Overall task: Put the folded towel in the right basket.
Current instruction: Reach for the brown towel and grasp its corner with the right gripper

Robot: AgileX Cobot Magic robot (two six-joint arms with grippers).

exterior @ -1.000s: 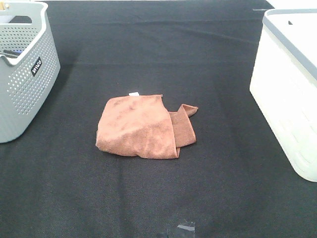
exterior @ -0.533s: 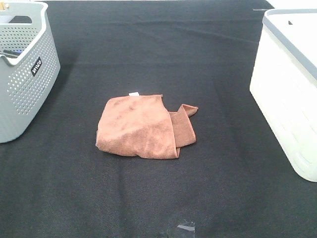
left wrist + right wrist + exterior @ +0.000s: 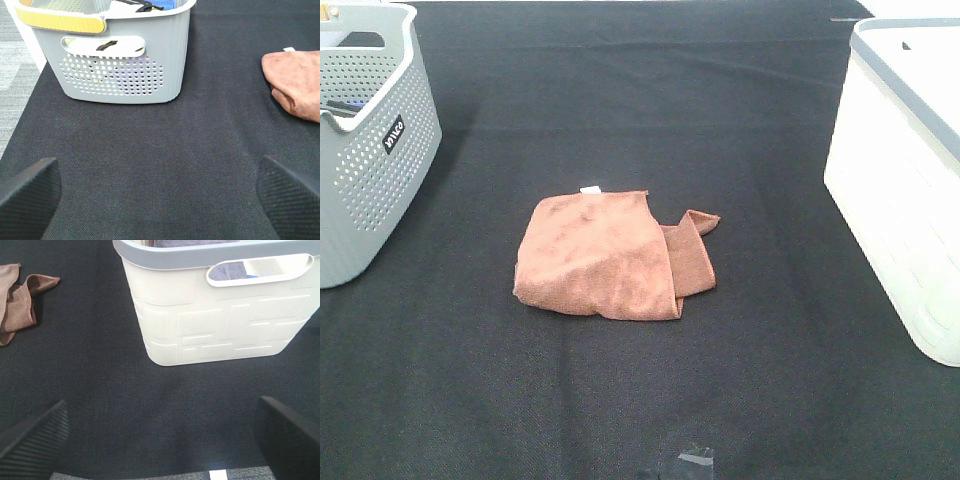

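A folded brown towel (image 3: 608,254) lies on the black table in the middle of the exterior view, with a loose corner sticking out to its right. It also shows in the left wrist view (image 3: 298,81) and the right wrist view (image 3: 19,297). The right basket (image 3: 908,180) is white with a grey rim, at the table's right edge; it fills the right wrist view (image 3: 220,300). My left gripper (image 3: 159,192) is open and empty, away from the towel. My right gripper (image 3: 160,437) is open and empty in front of the white basket. Neither arm shows in the exterior view.
A grey perforated basket (image 3: 368,130) with a yellow handle stands at the left edge, with items inside; the left wrist view shows it too (image 3: 115,55). A small piece of tape (image 3: 694,459) lies near the table's front edge.
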